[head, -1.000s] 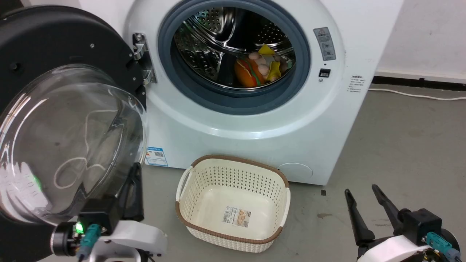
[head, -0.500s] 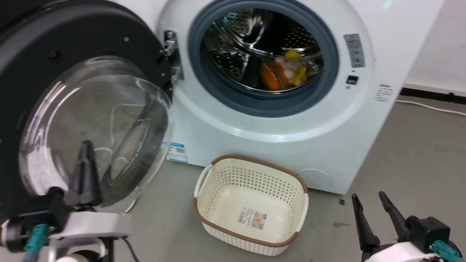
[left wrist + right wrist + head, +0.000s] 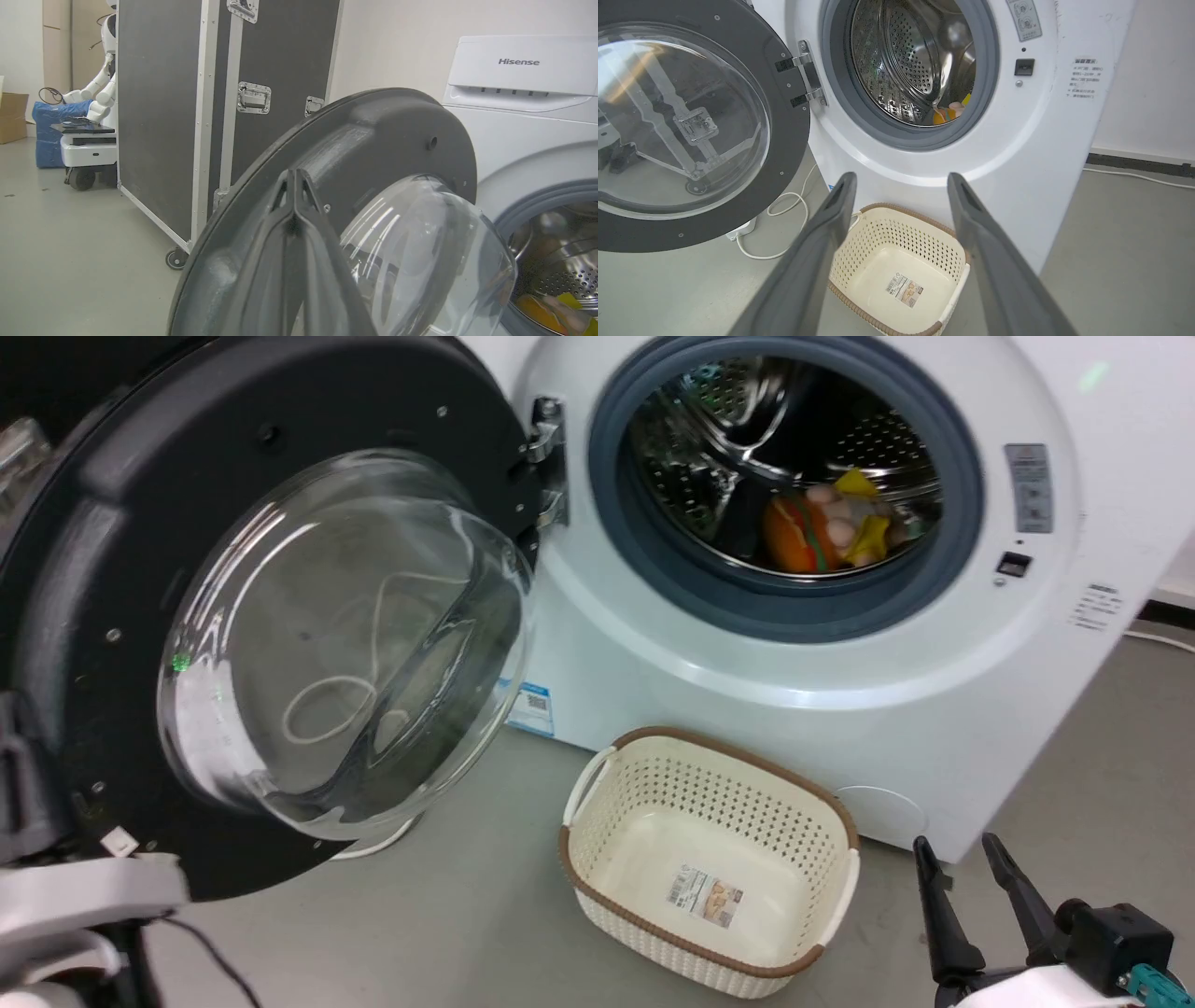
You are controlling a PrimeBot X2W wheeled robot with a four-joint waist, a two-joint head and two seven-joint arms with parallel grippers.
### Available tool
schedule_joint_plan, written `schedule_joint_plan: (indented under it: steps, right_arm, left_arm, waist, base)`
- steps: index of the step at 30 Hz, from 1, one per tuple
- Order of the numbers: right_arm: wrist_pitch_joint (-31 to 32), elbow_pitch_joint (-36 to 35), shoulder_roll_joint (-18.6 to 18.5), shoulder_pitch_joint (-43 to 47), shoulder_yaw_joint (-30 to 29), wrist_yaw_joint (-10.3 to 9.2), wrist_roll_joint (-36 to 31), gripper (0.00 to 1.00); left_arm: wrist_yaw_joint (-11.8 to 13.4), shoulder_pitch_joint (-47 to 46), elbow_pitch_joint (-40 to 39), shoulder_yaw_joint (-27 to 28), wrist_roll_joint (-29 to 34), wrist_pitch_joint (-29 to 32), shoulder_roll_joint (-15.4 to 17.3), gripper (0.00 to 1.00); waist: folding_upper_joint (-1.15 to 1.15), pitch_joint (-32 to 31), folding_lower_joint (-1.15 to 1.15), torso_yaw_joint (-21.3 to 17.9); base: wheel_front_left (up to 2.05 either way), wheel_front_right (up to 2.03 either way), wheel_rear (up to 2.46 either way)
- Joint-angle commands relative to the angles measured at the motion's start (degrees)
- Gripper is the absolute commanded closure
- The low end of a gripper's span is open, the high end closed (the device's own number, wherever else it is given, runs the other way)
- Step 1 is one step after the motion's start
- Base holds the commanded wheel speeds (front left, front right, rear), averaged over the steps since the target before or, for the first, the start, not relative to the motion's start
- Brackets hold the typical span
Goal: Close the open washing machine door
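Since the picture half a second back the head camera has swung, so everything sits further right in that view. The dark finger of my left hand that stood before the glass then has moved left from that spot, and a pale forearm (image 3: 75,896) now lies at the bottom left corner. Against the washing machine (image 3: 747,709) the door (image 3: 345,644) looks no nearer to shut. It hangs wide open on its metal hinge (image 3: 546,457) at the machine's left side, black rim and domed glass facing me, its lower edge above the floor (image 3: 448,915).

In the left wrist view my left hand (image 3: 294,173) has its two fingers pressed together with nothing between them. Their tips are in front of the door's black rim; whether they touch it I cannot tell.

The drum (image 3: 709,485) stands uncovered inside its grey seal (image 3: 794,611), with orange and yellow soft toys (image 3: 826,527) lying at its bottom. A blue label (image 3: 532,707) shows low on the machine's front. On the floor just before the machine sits a cream basket (image 3: 738,793) with a brown rim and a paper sticker on its bottom.

My right hand (image 3: 954,847) hovers at the bottom right corner of the head view, well apart from the door, fingers spread wide and holding nothing.
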Motion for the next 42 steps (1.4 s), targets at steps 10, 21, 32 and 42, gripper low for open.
schedule_joint_plan:
  steps: [10, 21, 32, 42]
  right_arm:
    - [-1.2, -0.3, 0.0, 0.3, -0.8, 0.04, 0.0, 0.0]
    - [0.5, -4.7, 0.0, -0.7, -2.9, 0.04, -1.3, 0.0]
    - [1.2, -7.2, 0.0, -1.3, -3.6, 0.05, -0.8, 0.0]
    - [-0.9, -5.5, 0.0, -0.7, -4.7, 0.05, 1.5, 0.0]
  left_arm:
    - [2.5, -5.6, 7.5, 9.9, -4.9, -0.7, 4.0, 1.0]
    - [0.5, -7.8, 15.9, 12.1, -7.0, 4.8, 11.8, 1.0]
    - [-5.5, -10.4, 19.0, 6.7, -10.1, 14.8, 19.5, 1.0]
    - [-7.1, -6.3, 14.6, -4.3, -26.4, 28.2, 25.4, 1.0]
  waist:
    - [0.0, 4.3, 0.0, 1.8]
    - [0.0, 11.4, 0.0, 2.0]
    - [0.0, 15.4, 0.0, 3.8]
    - [0.0, 13.4, 0.0, 7.7]
  base:
    - [0.0, 0.0, 0.0]
    - [0.0, 0.0, 0.0]
    - [0.0, 0.0, 0.0]
    - [0.0, 0.0, 0.0]
